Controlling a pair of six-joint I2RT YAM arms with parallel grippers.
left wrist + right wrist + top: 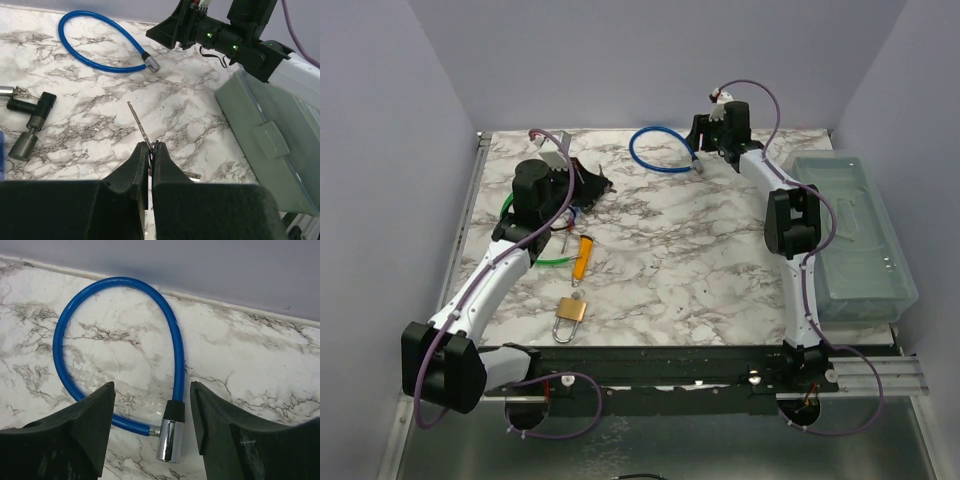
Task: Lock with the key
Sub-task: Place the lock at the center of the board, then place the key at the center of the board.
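The left gripper [151, 148] had its 2 fingers pressed together on the key [137, 121], whose thin blade stuck out ahead of the tips, above the marble table [690, 260]. The right gripper [151, 390] hung at the table's far edge with its fingers spread wide, above the blue cable lock [178, 360] without touching it. The cable's loop lay flat on the marble, and its chrome end [169, 441] lay on the table below the 2 open fingers. A brass padlock [570, 314] lay near the front edge, well apart from both grippers, with an orange tag [584, 256] just beyond it.
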